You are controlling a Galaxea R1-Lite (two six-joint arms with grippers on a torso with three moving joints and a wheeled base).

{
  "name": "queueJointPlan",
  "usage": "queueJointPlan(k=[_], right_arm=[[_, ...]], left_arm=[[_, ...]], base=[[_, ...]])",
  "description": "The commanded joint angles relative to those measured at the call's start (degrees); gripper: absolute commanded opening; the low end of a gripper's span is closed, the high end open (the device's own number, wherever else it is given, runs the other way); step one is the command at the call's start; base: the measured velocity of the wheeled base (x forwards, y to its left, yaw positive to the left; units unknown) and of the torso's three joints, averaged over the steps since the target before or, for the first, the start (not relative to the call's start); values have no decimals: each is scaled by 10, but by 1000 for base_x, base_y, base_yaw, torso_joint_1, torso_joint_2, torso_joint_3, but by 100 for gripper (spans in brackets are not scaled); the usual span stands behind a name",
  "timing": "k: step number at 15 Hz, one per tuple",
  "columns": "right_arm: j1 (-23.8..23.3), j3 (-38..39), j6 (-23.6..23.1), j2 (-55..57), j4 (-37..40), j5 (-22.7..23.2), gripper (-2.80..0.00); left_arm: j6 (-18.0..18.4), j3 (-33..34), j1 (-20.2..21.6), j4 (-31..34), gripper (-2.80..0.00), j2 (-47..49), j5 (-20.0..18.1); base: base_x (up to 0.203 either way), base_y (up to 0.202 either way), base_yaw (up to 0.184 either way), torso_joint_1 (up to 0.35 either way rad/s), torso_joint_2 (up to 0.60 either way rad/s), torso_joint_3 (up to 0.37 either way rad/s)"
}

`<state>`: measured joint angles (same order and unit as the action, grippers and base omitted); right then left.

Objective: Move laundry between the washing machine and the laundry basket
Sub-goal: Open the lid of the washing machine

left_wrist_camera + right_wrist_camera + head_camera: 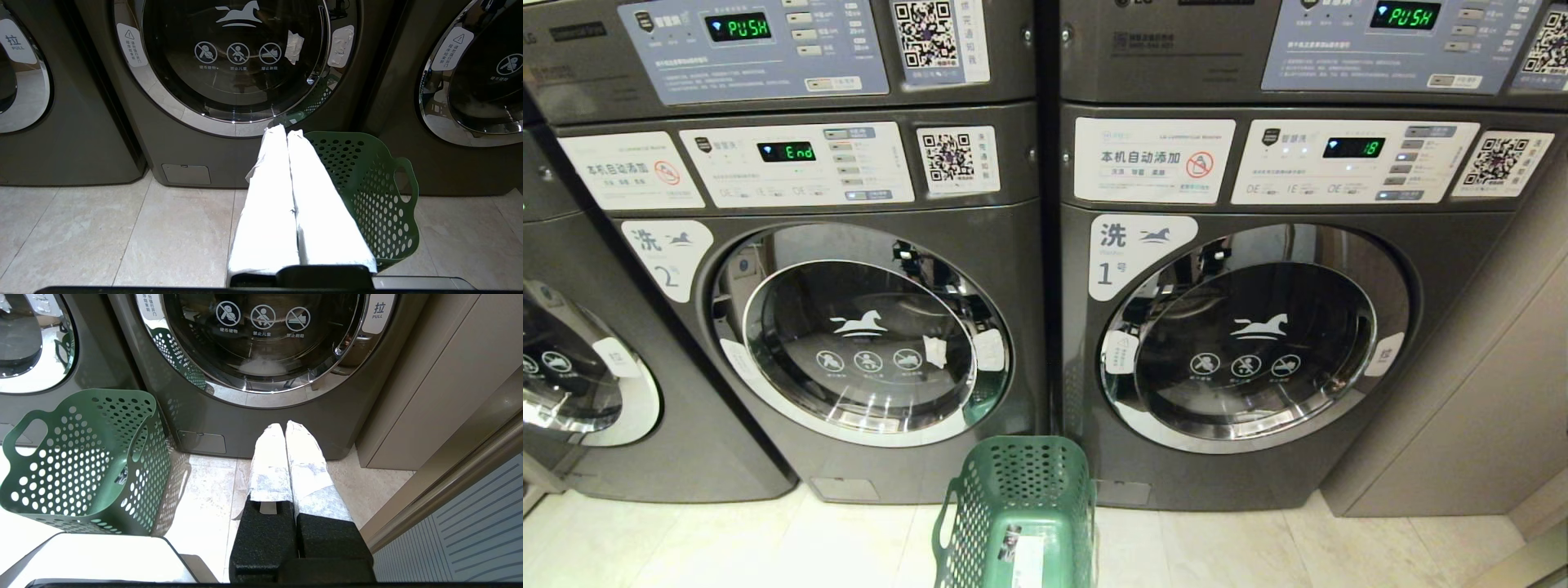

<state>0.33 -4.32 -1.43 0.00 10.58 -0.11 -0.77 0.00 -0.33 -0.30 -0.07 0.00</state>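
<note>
Laundry isn't visible anywhere; the washer point(849, 327) marked 2 has its round, chrome-rimmed glass door closed, dark smooth glass with a white horse logo, and its display reads End. Dark grey metal body, matte. The basket point(1021, 514) is green plastic, narrow, walls punched full of round holes, cut-out handles, white sticker inside, standing on pale glossy floor tiles point(122, 232) between washer 2 and washer 1 point(1258, 343).

Left gripper point(286, 132) has both fingers point(265, 212) wrapped in white cloth-like covering and pressed together, clenched on nothing. The basket sits just beside them, washer 2's door beyond the tips.

Right gripper point(284, 425) looks the same: white-wrapped fingers point(269, 469) on black textured bases, clenched and empty. Washer 1's door is past the tips, and the basket is well off to one side.
</note>
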Motion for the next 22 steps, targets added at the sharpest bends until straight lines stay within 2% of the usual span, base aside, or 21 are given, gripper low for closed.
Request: queueJointPlan(k=[1, 5, 7, 8, 10, 13, 15, 17, 19, 22], right_arm=[[0, 0, 0, 1, 1, 0, -280], [0, 0, -1, 1, 1, 0, -280], [0, 0, -1, 1, 1, 0, -280], [0, 0, -1, 1, 1, 0, -280], [0, 0, -1, 1, 1, 0, -280], [0, 0, -1, 1, 1, 0, -280], [0, 0, -1, 1, 1, 0, -280], [0, 0, 0, 1, 1, 0, -280], [0, 0, -1, 1, 1, 0, -280], [0, 0, -1, 1, 1, 0, -280]], left_arm=[[0, 1, 0, -1, -280, 0, 0], [-11, 1, 1, -2, -280, 0, 3], [-13, -24, 1, -19, -280, 0, 0], [-14, -64, 0, -18, -280, 1, -8], [-15, -196, 0, 7, -280, 39, -43], [-39, -389, -4, 68, -280, 218, -74], [-52, -472, -7, 97, -280, 359, -95], [-62, -498, -8, 111, -280, 474, -133], [-70, -487, -8, 88, -280, 573, -175], [-72, -445, -7, -60, -280, 735, -198]], base=[[0, 0, 0, 0, 0, 0], [0, 0, 0, 0, 0, 0], [0, 0, 0, 0, 0, 0], [0, 0, 0, 0, 0, 0], [0, 0, 0, 0, 0, 0], [0, 0, 0, 0, 0, 0], [0, 0, 0, 0, 0, 0], [0, 0, 0, 0, 0, 0], [0, 0, 0, 0, 0, 0], [0, 0, 0, 0, 0, 0]])
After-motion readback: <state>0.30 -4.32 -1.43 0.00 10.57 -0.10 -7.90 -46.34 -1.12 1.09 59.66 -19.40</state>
